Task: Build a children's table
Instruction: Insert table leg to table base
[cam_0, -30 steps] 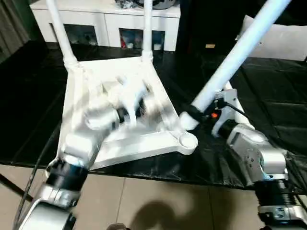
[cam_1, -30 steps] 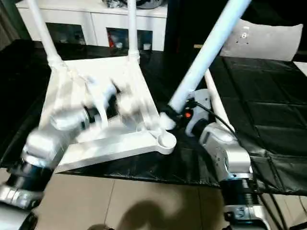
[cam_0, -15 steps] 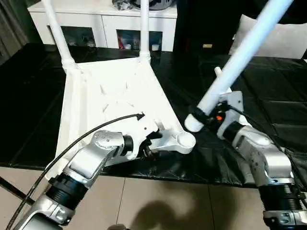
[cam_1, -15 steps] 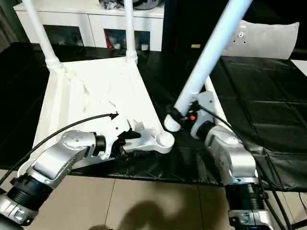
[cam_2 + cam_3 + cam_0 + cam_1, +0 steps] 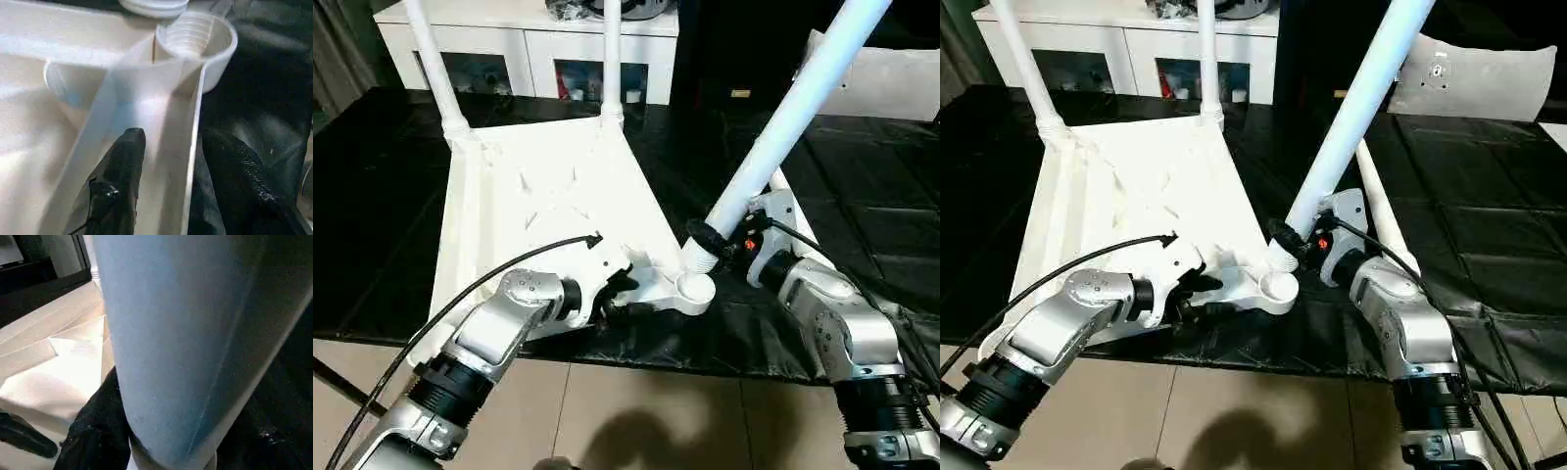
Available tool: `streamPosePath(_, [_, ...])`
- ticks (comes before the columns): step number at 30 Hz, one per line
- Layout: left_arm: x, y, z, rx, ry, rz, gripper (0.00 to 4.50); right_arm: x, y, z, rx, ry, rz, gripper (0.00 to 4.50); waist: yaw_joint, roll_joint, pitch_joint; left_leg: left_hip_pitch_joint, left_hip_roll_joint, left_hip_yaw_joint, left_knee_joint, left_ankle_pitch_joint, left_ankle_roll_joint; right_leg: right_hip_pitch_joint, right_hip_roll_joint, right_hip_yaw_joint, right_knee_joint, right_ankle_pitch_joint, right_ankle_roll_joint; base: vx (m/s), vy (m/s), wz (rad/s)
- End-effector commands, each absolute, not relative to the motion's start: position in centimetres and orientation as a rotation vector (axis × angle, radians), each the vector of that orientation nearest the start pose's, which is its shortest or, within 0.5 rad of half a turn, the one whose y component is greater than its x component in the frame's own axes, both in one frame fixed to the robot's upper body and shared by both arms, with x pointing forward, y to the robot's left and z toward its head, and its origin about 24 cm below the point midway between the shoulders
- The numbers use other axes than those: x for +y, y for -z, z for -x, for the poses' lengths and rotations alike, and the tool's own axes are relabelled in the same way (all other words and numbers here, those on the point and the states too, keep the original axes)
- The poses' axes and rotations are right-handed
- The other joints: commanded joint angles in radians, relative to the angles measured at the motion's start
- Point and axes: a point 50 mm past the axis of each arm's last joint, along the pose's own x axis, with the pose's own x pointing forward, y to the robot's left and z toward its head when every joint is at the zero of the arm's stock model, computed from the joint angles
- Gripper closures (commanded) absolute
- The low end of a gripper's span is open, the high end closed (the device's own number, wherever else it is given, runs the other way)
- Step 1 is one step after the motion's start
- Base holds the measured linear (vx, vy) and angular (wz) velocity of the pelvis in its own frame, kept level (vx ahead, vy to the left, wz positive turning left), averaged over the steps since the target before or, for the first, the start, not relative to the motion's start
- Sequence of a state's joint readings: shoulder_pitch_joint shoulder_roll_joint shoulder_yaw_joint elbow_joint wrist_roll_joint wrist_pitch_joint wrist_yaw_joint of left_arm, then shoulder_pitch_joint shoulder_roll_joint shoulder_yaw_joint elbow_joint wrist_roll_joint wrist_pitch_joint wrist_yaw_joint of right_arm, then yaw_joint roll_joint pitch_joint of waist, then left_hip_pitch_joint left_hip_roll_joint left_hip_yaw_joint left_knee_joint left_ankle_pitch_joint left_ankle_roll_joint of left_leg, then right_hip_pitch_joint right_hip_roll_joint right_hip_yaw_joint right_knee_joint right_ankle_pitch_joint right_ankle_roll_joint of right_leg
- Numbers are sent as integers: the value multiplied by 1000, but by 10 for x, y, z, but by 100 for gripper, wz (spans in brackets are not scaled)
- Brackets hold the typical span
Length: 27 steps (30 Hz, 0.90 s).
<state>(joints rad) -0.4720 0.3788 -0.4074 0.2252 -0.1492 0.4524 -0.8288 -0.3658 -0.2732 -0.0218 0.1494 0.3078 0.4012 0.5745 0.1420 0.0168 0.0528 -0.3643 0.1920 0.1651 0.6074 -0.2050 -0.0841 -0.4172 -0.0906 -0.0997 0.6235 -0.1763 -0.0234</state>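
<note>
Place: a room furnished like a home, used for robot trials
Furniture: a low white cabinet [image 5: 524,44] with glass doors stands at the back (small items sit behind the glass)
Work surface: black sheeting [image 5: 862,196] covers the table, creased in squares
Floor: beige tiles [image 5: 636,421] with dark joints
Other item: a curved pale grey panel stands behind

An all-white plastic tabletop [image 5: 548,186] lies on glossy black sheeting [image 5: 862,186]; its round legs [image 5: 783,117] are white too, one showing a pale blue tint. Silver forearms [image 5: 499,328] end in black fingers [image 5: 120,191] — a small orange-red light [image 5: 749,245] glows at one wrist. Behind stands a white cabinet [image 5: 529,44]; the floor [image 5: 636,421] is beige tile.
</note>
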Motion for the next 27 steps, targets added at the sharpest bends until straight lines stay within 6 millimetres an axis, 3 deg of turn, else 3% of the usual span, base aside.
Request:
streamPosePath(1, [104,-52,-298,476,1114,-322,266,-157,-88,-311,155,-636,-62,261,1,8,-72,-2,27,-9,-74,-137,0,70,-58,54,-80,-218,-131,0,0,0])
streamPosePath(2, [105,-50,-299,488,1125,-353,289,-156,-88,-310,157,-646,-53,261,1,7,-72,-1,27,-9,-74,-133,2,69,-57,53,-80,-212,-134,0,0,0])
streamPosePath(3, [105,-50,-299,488,1125,-353,289,-156,-88,-310,157,-646,-53,261,2,22,-71,0,26,-11,-74,-137,1,67,-57,53,-81,-218,-133,0,0,0])
streamPosePath(4, [105,-50,-299,488,1125,-353,289,-156,-88,-310,157,-646,-53,261,-2,14,-71,0,26,-9,-75,-149,1,68,-56,52,-83,-225,-132,0,0,0])
streamPosePath(5, [106,-49,-300,493,1130,-366,306,-155,-88,-310,155,-653,-50,261,-2,13,-71,-2,26,-9,-75,-151,3,69,-58,53,-83,-235,-131,0,0,0])
streamPosePath(7, [107,-48,-301,497,1131,-376,311,-154,-89,-310,156,-659,-47,261,-1,16,-72,-2,26,-9,-75,-153,5,69,-59,53,-86,-267,-121,0,0,0])
streamPosePath(8, [107,-48,-302,499,1131,-381,323,-154,-89,-310,157,-666,-45,261,0,22,-73,0,25,-9,-74,-152,5,66,-57,53,-87,-271,-118,0,0,0])
streamPosePath(12, [109,-47,-304,503,1140,-380,359,-149,-92,-308,162,-734,-50,261,-1,20,-73,-2,25,-9,-75,-161,9,68,-58,52,-88,-279,-116,0,0,0])
streamPosePath(13, [110,-46,-304,509,1143,-391,374,-147,-94,-307,167,-772,-60,261,-2,15,-73,-2,25,-9,-75,-162,12,69,-57,52,-90,-284,-115,0,0,0])
streamPosePath(14, [112,-45,-305,516,1145,-403,386,-144,-96,-305,184,-827,-60,261,0,26,-73,-1,27,-11,-76,-166,12,66,-58,52,-89,-288,-114,0,0,0])
streamPosePath(17, [114,-44,-306,526,1149,-415,405,-142,-96,-303,225,-900,-30,261,0,25,-72,-2,27,-11,-77,-175,13,68,-58,52,-90,-290,-115,0,0,0])
streamPosePath(18, [116,-43,-307,536,1156,-424,430,-142,-95,-304,258,-938,3,261,0,23,-71,-1,26,-10,-77,-188,13,69,-58,50,-94,-311,-111,0,0,0])
streamPosePath(21, [117,-43,-308,539,1160,-427,436,-142,-94,-305,271,-950,16,261,0,23,-67,2,25,-10,-79,-206,10,66,-60,51,-102,-370,-95,0,0,0])
streamPosePath(23, [119,-42,-310,544,1175,-441,446,-145,-94,-311,316,-970,58,261,-3,28,-67,5,24,-13,-81,-225,3,65,-60,47,-108,-423,-83,0,0,0])
streamPosePath(27, [117,-43,-309,530,1215,-457,450,-146,-92,-317,346,-968,77,261,-2,26,-71,5,26,-13,-81,-199,6,69,-61,48,-103,-367,-103,0,0,0])
